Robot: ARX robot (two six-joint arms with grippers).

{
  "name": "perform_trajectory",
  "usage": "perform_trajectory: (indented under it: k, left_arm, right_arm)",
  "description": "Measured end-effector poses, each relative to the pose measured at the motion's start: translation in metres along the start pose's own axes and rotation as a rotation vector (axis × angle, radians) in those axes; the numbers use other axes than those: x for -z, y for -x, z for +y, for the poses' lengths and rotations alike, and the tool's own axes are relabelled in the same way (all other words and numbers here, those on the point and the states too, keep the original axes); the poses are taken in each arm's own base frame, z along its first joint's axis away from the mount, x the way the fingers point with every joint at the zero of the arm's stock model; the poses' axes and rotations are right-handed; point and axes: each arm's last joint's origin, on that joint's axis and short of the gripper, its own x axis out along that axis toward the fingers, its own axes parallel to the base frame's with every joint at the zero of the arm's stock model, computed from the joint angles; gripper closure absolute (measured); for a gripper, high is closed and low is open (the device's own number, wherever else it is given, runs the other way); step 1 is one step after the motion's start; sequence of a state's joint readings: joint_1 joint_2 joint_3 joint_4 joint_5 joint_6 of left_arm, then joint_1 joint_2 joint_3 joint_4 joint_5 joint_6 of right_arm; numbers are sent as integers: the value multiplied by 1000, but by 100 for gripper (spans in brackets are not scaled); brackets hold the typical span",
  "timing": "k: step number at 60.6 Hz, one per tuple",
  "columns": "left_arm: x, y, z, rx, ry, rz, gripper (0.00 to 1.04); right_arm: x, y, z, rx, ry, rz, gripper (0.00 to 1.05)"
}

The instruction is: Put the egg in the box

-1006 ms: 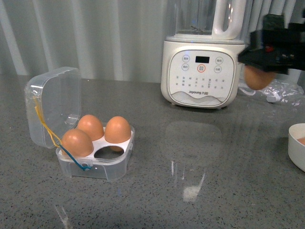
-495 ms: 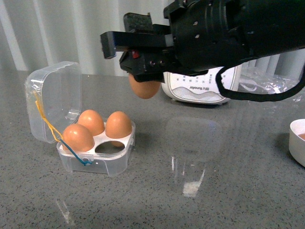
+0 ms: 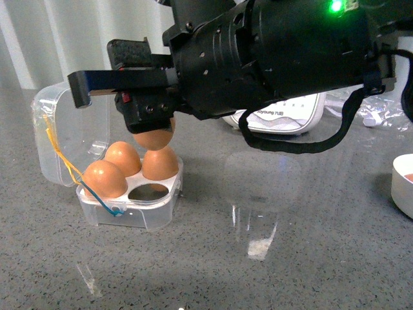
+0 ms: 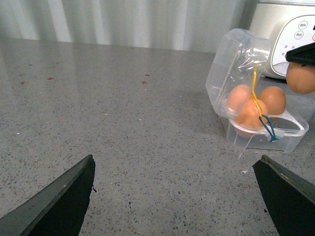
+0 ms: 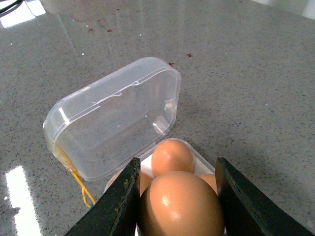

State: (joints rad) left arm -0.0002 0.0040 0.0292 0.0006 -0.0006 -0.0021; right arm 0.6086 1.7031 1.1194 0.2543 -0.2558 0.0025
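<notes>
Front view: egg (image 3: 153, 138) held in the air over the open box (image 3: 132, 218)

On the grey speckled table (image 3: 290, 258) the box stands with its clear lid (image 3: 64, 132) tipped back and upright on the far left side; a yellow and blue elastic loop (image 3: 63, 163) hangs down the lid to the front wall. Its white tray carries three eggs (image 3: 103, 179), two at the back and one at the near left; the near-right hole (image 3: 147, 192) is bare. The right gripper (image 5: 176, 169) has its two dark fingers (image 5: 122, 201) pressed on either flank of the egg, holding it clear of the tray; from the front the egg sits just above the back-right egg, and whether the two touch cannot be told there; the left wrist view shows a gap between them, with the held egg higher and off toward the tray's far side. The big black right arm hides most of a white kitchen appliance (image 3: 290, 113) behind it; a white bowl (image 3: 404, 190) shows at the right edge, well apart from the box. The left gripper (image 4: 175, 164) is spread wide with nothing between its fingers, low over bare table, well apart from the box.
</notes>
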Motion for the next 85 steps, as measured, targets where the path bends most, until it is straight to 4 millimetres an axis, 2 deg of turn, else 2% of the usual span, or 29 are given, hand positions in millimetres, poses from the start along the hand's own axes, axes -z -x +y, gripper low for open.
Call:
perform_trajectory:
  k: [35, 67, 85]
  left_arm:
    - [0, 0, 0, 0, 0, 0, 7]
    - [0, 0, 0, 0, 0, 0, 7]
    - [0, 0, 0, 0, 0, 0, 7]
  right_arm:
    - [16, -13, 7, -6, 40, 79, 65]
    - [17, -13, 6, -1, 38, 125, 65]
    - [12, -12, 2, 4, 36, 112, 22]
